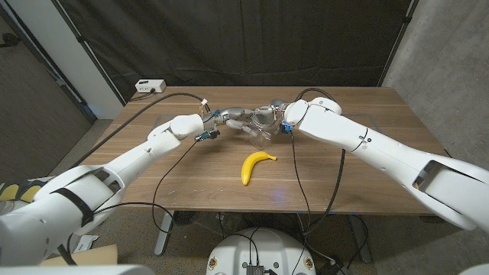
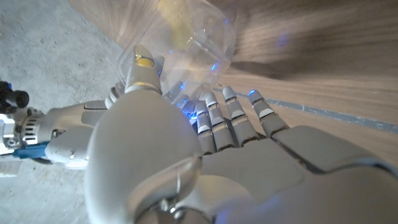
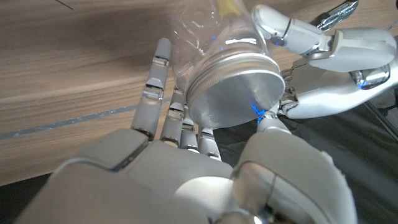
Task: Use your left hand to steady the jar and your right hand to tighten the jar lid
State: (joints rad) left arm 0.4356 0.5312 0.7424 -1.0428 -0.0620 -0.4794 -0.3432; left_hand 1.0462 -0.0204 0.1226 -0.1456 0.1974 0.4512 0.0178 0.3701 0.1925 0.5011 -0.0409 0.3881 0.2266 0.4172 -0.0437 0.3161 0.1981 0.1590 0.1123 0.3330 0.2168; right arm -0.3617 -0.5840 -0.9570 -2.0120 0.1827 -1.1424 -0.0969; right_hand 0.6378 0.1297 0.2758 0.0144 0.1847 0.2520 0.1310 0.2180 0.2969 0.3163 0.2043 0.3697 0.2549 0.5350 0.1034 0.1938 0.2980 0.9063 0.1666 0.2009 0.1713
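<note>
Both your hands are on the clear glass jar [image 1: 260, 134], which sits tilted just above the table's middle, at about 12 o'clock from the yellow banana [image 1: 254, 165].

Your left hand [image 1: 231, 118] reaches in from 9 o'clock and grasps the jar's body: in the left wrist view its fingers [image 2: 231, 115] curl against the glass and its thumb presses on the other side. Your right hand [image 1: 277, 115] comes from 3 o'clock and grips the round silver metal lid [image 3: 234, 94], fingers [image 3: 157, 87] along one side and thumb on the rim opposite. The lid sits on the jar's mouth, facing your right palm. The banana lies on the brown wooden table [image 1: 367, 114], near the jar and not touching it.
</note>
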